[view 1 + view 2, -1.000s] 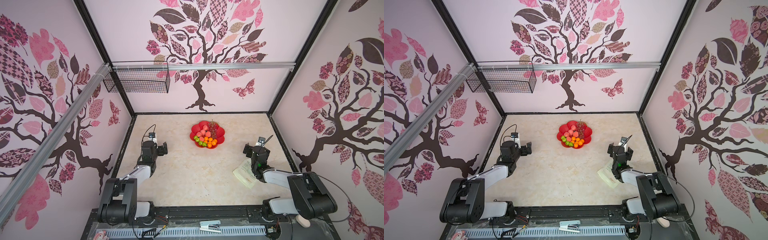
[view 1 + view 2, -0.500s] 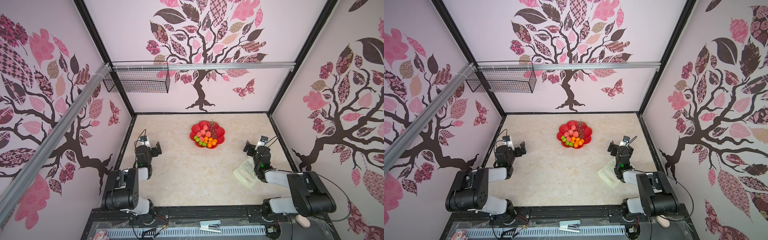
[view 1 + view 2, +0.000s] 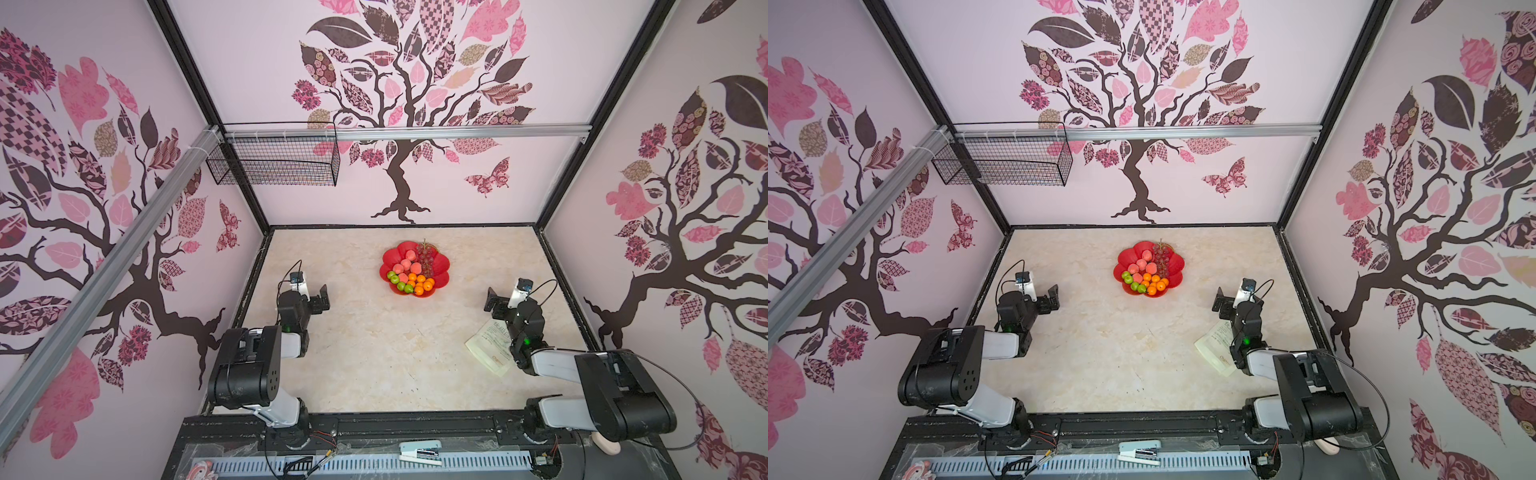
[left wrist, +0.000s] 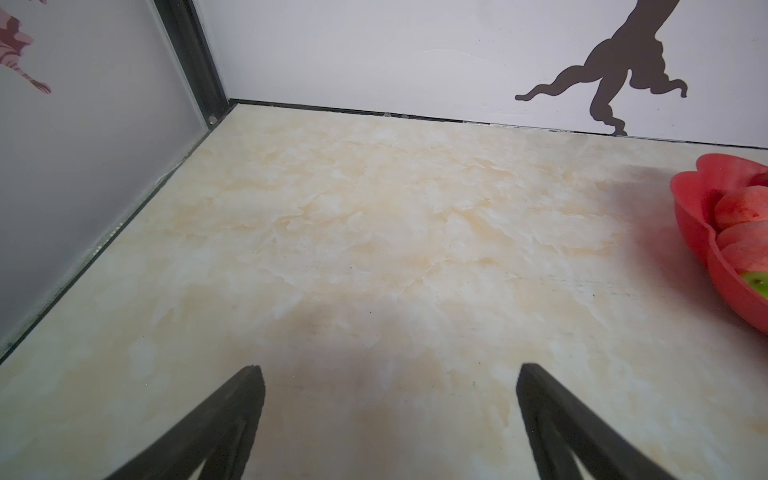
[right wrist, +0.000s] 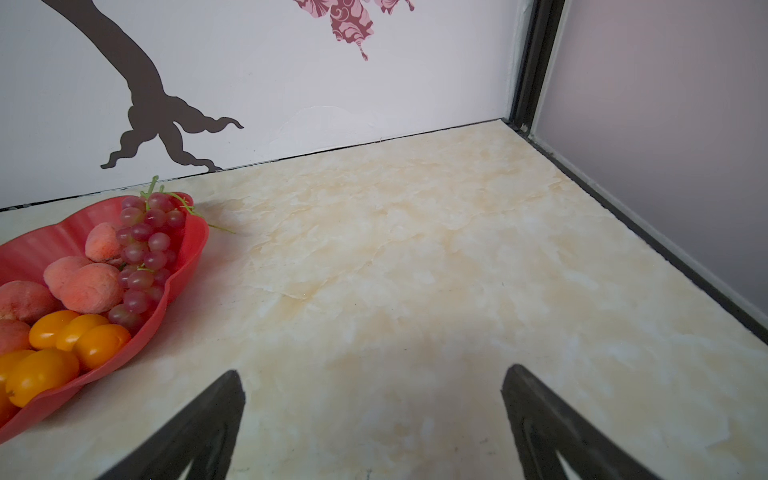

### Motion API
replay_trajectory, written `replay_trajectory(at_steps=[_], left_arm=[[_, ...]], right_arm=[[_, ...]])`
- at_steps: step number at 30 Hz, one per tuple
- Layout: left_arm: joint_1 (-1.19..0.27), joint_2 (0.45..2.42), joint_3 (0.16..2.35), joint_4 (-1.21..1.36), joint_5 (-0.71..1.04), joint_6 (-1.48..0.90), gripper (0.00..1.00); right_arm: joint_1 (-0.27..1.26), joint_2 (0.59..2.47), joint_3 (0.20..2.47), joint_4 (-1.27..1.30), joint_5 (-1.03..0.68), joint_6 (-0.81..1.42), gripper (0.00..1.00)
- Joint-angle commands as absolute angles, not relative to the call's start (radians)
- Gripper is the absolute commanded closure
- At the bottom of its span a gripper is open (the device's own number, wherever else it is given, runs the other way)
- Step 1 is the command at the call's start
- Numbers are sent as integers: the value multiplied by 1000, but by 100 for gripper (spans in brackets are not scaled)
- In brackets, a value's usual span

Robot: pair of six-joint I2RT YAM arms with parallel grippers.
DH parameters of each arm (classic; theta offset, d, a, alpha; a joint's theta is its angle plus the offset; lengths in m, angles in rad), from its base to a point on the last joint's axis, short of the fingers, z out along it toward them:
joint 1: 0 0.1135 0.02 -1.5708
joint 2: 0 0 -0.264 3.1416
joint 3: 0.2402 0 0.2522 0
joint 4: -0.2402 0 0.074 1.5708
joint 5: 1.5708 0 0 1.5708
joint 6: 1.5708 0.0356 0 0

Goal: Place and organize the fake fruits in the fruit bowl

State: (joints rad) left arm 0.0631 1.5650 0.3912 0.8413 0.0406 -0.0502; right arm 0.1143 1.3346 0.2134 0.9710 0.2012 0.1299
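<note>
Red fruit bowl point(image 3: 390, 262) filled with fake fruits point(image 3: 415, 276).
Left gripper point(image 4: 388, 374) and right gripper point(image 5: 372, 374) hang apart from it, jaws spread wide, grasping nothing.

Fake fruits point(image 3: 411, 272) grouped inside red fruit bowl point(image 3: 443, 263)

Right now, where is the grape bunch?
In both top views the grape bunch lies in the fruit bowl, on its right side, beside the peaches.

Robot test booth, decal-papered walls point(image 3: 540, 62)
</note>
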Motion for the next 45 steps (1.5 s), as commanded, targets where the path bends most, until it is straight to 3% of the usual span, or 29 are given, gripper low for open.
replay_trajectory(at_steps=[1, 3, 11, 14, 18, 22, 25, 30, 45], left_arm=[[51, 1552, 396, 837, 6, -32, 2], [44, 1562, 391, 859, -5, -28, 2], [42, 1556, 395, 845, -11, -30, 2], [42, 1556, 394, 845, -11, -29, 2], [41, 1557, 396, 844, -11, -28, 1], [41, 1557, 394, 845, -14, -31, 1], [41, 1557, 395, 845, -15, -32, 2], [41, 1555, 392, 847, -17, -28, 2], [39, 1559, 402, 836, -20, -29, 1]], right_arm=[[109, 1298, 202, 1010, 302, 143, 0], [95, 1303, 197, 1030, 347, 141, 0], [61, 1316, 235, 965, 131, 139, 0], [62, 1329, 250, 954, 166, 134, 0], [50, 1381, 256, 1044, 220, 85, 0], [18, 1495, 287, 1084, 166, 102, 0], [16, 1582, 248, 1264, 98, 77, 0], [16, 1548, 280, 1145, 95, 72, 0], [16, 1550, 280, 1150, 93, 69, 0]])
